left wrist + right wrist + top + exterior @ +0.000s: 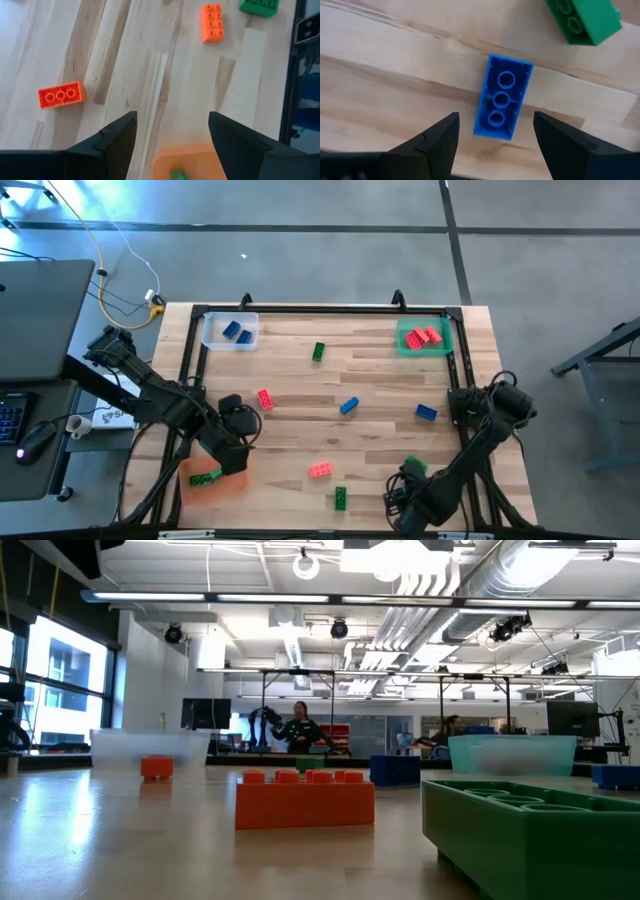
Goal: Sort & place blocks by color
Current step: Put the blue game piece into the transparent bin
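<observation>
Blocks lie scattered on the wooden table. In the high view I see a red block (264, 399), an orange-red one (320, 470), green ones (318, 351) (340, 498) (413, 467) and blue ones (348, 406) (427, 412). My left gripper (172, 120) is open above the far end of the orange tray (190, 157), near the table's near left corner (232, 458). My right gripper (495, 125) is open near the near edge. Its fingers stand either side of a blue block (501, 97) that lies with its hollow side up.
The clear tray (230, 330) at the far left holds blue blocks. Red blocks fill part of the green tray (425, 337) at the far right. The orange tray (213, 478) holds two green blocks. A black frame (300, 308) rims the table. People stand in the room behind.
</observation>
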Robot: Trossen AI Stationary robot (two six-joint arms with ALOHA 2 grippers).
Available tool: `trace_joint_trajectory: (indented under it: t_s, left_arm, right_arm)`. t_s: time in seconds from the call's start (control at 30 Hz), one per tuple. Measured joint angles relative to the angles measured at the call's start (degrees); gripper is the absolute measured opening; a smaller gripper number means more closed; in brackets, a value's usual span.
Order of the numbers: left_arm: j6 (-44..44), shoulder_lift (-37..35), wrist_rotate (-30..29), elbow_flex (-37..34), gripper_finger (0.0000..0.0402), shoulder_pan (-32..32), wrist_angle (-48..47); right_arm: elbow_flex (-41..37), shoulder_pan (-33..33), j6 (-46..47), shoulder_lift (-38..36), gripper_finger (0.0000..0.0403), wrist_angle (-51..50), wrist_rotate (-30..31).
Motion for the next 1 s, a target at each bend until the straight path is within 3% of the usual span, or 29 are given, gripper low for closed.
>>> trace_joint_trajectory:
  t_s: [0.47, 0.57, 0.77, 0.9, 1.0]
  left_arm:
    - [1.2, 0.0, 0.3, 0.3, 0.0234, 0.9, 0.0]
    - [1.3, 0.0, 0.2, 0.3, 0.0234, 0.9, 0.0]
    - [2.7, 0.0, -2.4, 0.3, 0.0234, 0.9, 0.0]
    - [2.8, 0.0, -3.4, 0.3, 0.0234, 1.9, 0.0]
    - [2.8, 0.0, -3.5, 0.3, 0.0234, 3.1, 0.0]
  right_arm:
    - [0.0, 0.0, 0.1, 6.2, 0.0238, 3.8, -2.1]
    - [-0.4, -0.1, 0.1, 6.3, 0.021, 5.1, -2.1]
    - [-0.6, -0.2, 0.0, 6.3, 0.0108, 5.9, -2.7]
    - [-0.8, -0.3, -0.9, 5.6, 0.0108, 6.1, -2.8]
    - [-1.0, -0.2, -1.9, 4.0, 0.0108, 5.8, 0.5]
